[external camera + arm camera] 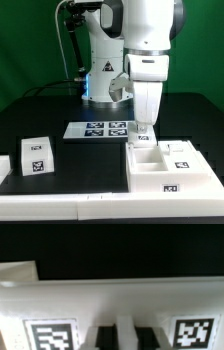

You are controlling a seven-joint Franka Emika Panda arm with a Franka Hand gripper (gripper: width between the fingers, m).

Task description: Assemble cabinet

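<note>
The cabinet [168,166], a large white box with inner dividers and black-and-white tags, lies on the black table at the exterior view's right front. My gripper [143,128] comes straight down onto its far left corner. In the wrist view the cabinet [110,300] fills the lower half, with a tag on each side. My gripper [126,335] has its two dark fingers [104,336] close together, with a thin white wall of the cabinet filling the gap between them. The jaws look shut on that wall.
The marker board [100,128] lies just behind and to the left of the cabinet. A small white tagged part [36,155] stands at the exterior view's left, and another white piece [4,165] at the left edge. A white corner [16,272] shows beyond the cabinet.
</note>
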